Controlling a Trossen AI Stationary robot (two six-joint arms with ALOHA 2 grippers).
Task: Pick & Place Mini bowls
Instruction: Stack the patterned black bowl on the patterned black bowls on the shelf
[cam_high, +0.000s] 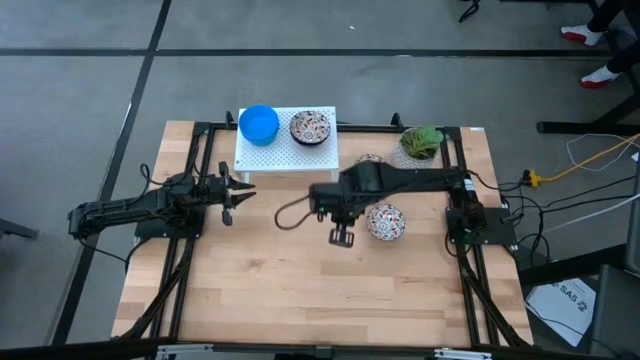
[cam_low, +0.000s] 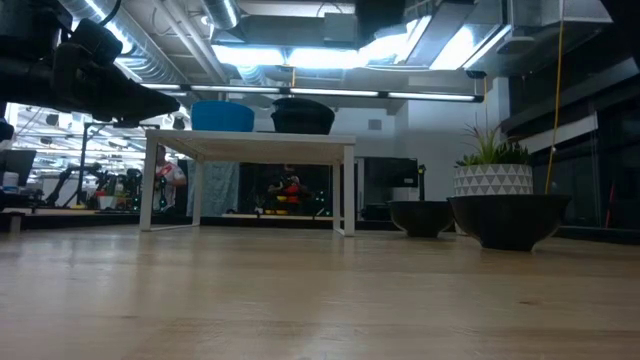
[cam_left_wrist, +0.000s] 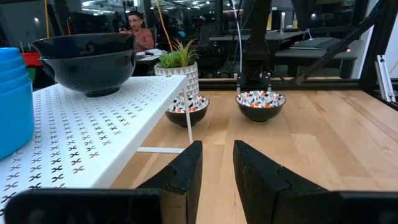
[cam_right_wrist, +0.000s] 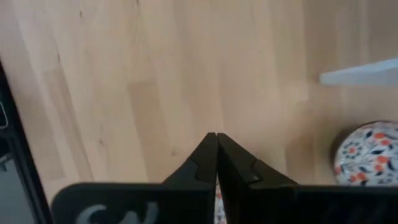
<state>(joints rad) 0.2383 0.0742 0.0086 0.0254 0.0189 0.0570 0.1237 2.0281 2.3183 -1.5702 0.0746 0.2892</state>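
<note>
While the right gripper (cam_high: 341, 236) hangs pinched together and empty just beside the floral bowl (cam_high: 386, 222), well in front of the white shelf (cam_high: 287, 152), the left gripper (cam_high: 229, 196) waits part-open, empty, off the shelf's left. Other bowls sit on the shelf. With fingers together, a descent would likely strike the bowl's rim and push it away.

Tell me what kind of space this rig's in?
Probably a robotics lab or workshop: exposed silver ceiling ducts, a person at a cluttered bench behind, and a light wooden table with a black metal frame carrying two dark arms.
</note>
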